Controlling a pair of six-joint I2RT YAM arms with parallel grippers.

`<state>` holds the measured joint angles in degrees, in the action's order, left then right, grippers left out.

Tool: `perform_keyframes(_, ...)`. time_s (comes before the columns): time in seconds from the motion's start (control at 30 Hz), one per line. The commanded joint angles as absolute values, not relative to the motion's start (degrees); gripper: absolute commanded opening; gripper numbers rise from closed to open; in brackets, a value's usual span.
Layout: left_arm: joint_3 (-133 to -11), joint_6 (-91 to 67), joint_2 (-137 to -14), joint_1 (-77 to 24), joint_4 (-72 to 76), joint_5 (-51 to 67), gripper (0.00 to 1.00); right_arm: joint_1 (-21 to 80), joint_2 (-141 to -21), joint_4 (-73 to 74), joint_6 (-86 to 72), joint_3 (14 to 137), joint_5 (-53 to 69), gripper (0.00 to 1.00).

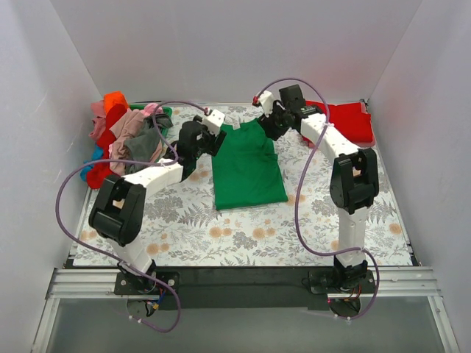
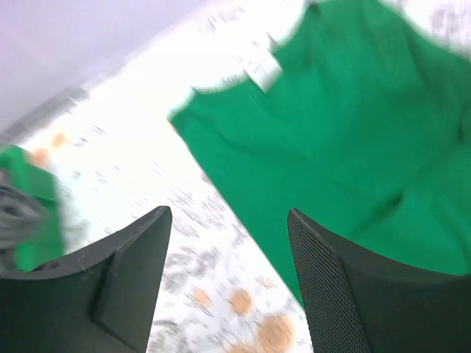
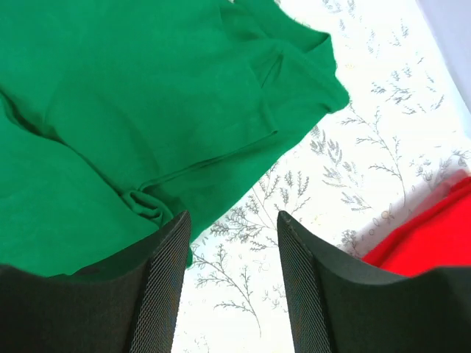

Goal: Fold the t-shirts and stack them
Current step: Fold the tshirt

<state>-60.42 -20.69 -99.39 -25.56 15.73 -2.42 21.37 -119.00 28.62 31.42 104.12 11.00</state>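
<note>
A bright green t-shirt [image 1: 246,168] lies partly folded on the floral cloth at mid-table, its collar end toward the back. My left gripper [image 1: 211,140] hovers at its upper left edge, open and empty; in the left wrist view the shirt [image 2: 353,132] lies ahead and to the right of the gripper [image 2: 228,220]. My right gripper [image 1: 269,126] is at the shirt's upper right corner, also open with nothing between its fingers. In the right wrist view the gripper [image 3: 233,220] stands over bare cloth beside the rumpled green sleeve [image 3: 147,110]. A red t-shirt [image 1: 347,121] lies at the back right.
A heap of pink, red, orange, grey and blue shirts [image 1: 121,140] sits at the back left in a green basket [image 1: 165,114]. The floral-print cloth [image 1: 243,235] covers the table. White walls close in the left, back and right sides.
</note>
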Motion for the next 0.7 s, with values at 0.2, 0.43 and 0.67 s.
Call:
perform_keyframes(0.2,-45.4,-9.4,-71.0,-26.1,4.7,23.5,0.66,18.3,-100.2,42.2,51.4,84.2,41.3,0.65)
perform_keyframes(0.43,-27.8,-1.8,-53.4,-32.9,0.4,31.3,0.67,18.2,-90.4,42.4,58.8,66.4,51.3,0.68)
perform_keyframes(0.67,-22.9,-0.6,-53.2,-38.8,-0.7,22.2,0.70,17.6,-84.6,41.4,65.8,55.9,53.6,0.72)
